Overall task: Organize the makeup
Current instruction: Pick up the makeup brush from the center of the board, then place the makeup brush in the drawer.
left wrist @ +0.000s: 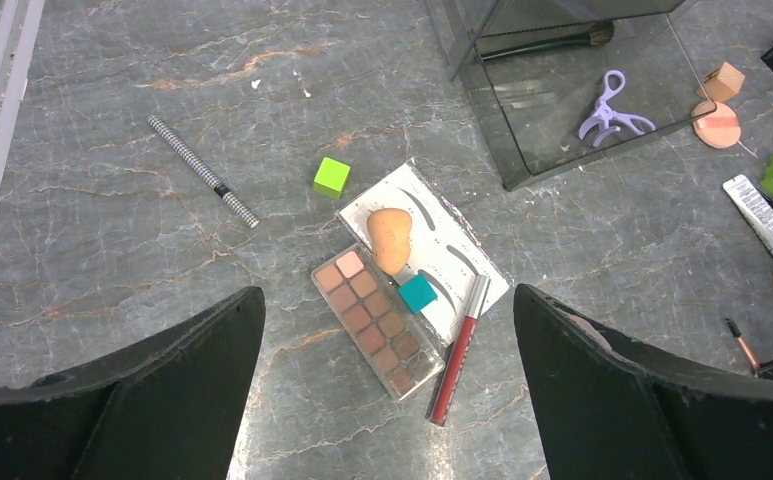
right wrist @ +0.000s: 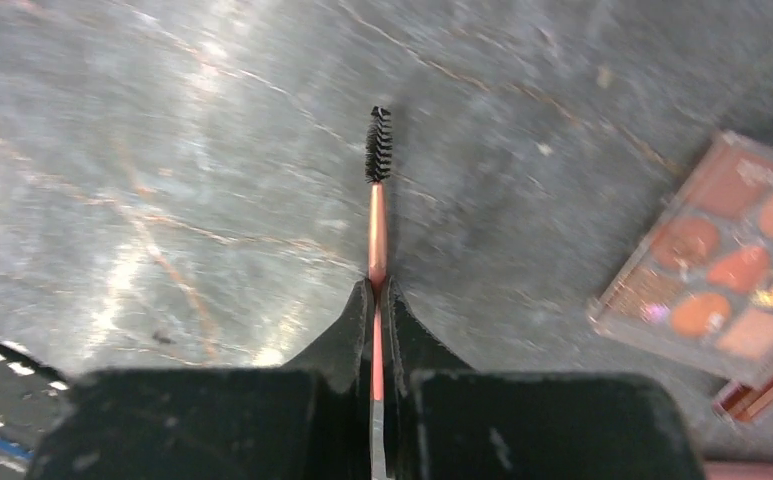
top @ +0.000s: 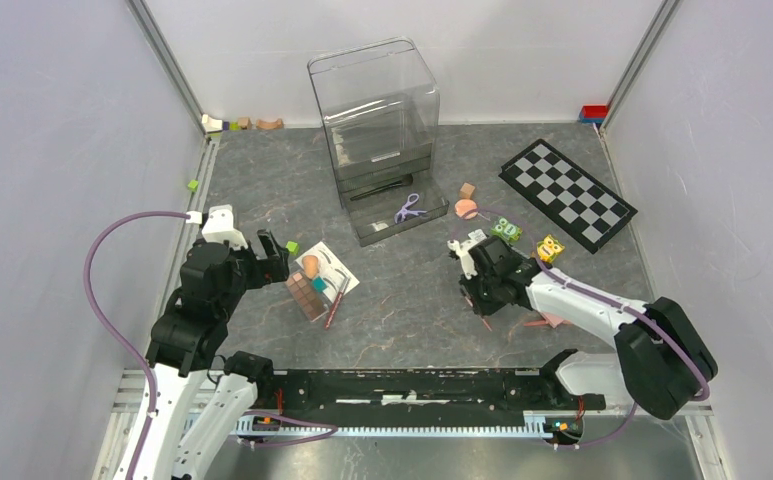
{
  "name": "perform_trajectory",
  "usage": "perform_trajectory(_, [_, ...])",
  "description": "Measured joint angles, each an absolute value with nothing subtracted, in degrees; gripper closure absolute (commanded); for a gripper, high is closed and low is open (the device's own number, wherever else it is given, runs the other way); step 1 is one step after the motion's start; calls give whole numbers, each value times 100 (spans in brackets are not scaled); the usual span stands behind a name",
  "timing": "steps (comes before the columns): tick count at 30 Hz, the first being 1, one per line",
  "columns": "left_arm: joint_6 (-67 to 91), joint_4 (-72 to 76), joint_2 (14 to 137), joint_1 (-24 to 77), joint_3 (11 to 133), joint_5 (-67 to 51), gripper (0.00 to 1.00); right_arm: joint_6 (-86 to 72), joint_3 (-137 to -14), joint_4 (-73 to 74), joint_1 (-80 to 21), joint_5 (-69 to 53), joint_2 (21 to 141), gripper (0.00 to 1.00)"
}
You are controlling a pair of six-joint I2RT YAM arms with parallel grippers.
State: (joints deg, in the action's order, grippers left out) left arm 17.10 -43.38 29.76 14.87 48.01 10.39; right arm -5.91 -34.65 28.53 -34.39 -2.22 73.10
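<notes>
Spoolie brush [right wrist: 376,190] clamped between closed right fingers [right wrist: 347,338]; left fingers [left wrist: 162,390] spread wide, empty.

Two palettes: a long palette [left wrist: 377,320] and a wider palette [right wrist: 732,270]. Two pencils: a checked pencil [left wrist: 202,170] at ten o'clock from the long palette, a red pencil [left wrist: 459,350] at four o'clock. Two brushes: a spiral brush [right wrist: 375,215], a soft brush [left wrist: 552,42]. Two sponges [left wrist: 390,238], one card [left wrist: 442,235], one scissors [left wrist: 612,108], one checkerboard [top: 567,195]. Several cubes: green cubes [left wrist: 331,177], a teal cube [left wrist: 417,293], wooden cubes [left wrist: 724,80].

Black-and-white arms [top: 198,300], purple cables [top: 89,266]
</notes>
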Motion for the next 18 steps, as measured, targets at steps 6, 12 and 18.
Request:
perform_trajectory(6, [1710,-4338,3000,1487,4801,1041,0,-257,-3710,2217,-3715,-851,7288,100])
perform_trajectory(12, [1710,-4342,2958,1487,4807,985,0,554,-4864,1341,-3817,-1358,7773,100])
perform_trajectory(18, [1721,-4329,2775,1487,4952,976,0,2180,-6595,1120,-3861,-1437,8984,100])
